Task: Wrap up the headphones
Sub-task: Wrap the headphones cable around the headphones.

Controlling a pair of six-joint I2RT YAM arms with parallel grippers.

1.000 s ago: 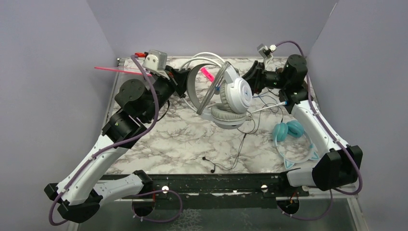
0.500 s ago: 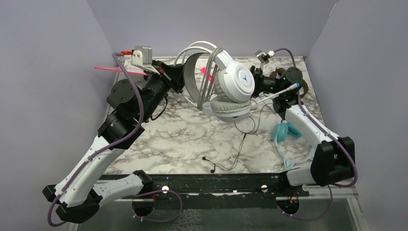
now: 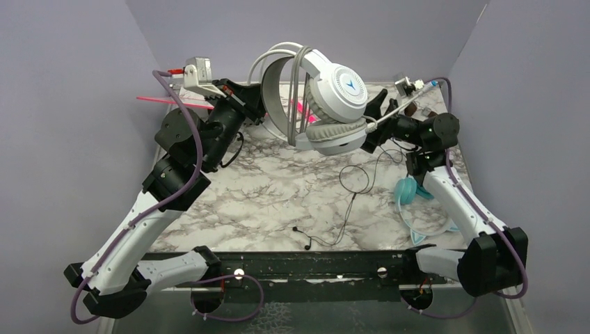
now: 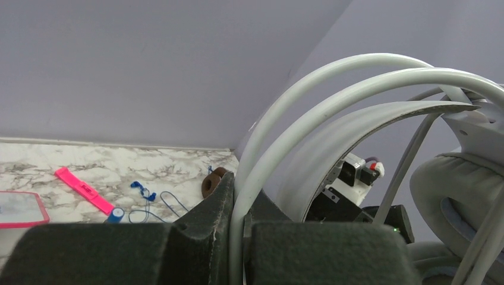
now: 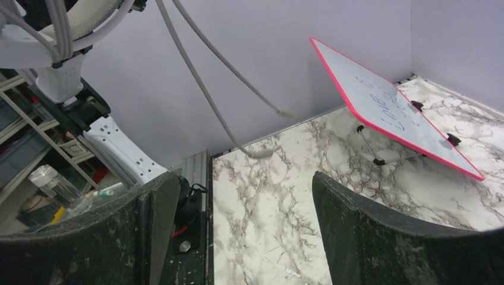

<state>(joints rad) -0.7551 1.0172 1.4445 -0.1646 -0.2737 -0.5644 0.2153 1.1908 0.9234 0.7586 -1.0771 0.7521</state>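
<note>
Headphones (image 3: 334, 97), white and grey, hung in the air above the back of the marble-patterned desk (image 3: 278, 202), held by the headband. The left pincer (image 3: 259, 106) was pinching one thin headband bar. In its own wrist view the black fingers (image 4: 119, 255) filled the lower edge and the lower part of the bar showed between them. The right pincer (image 3: 373, 122) stood just beside the lower ear cup, spread wide with nothing between its fingers.

A blue arrow-like logo (image 3: 353, 85) marked the upper cup, and no lettering could be read on it. A grey cord (image 5: 202, 89) hung down from the set.

A teal set (image 3: 410, 189) with cat ears lay at the desk's right side, partly hidden under the right arm. A brown ear cup (image 4: 211, 184) sat near the back wall, half hidden behind the left pincer.

A pink-framed whiteboard (image 5: 404, 127) stood tilted on the desk; its blue handwriting was too blurred to read.
</note>
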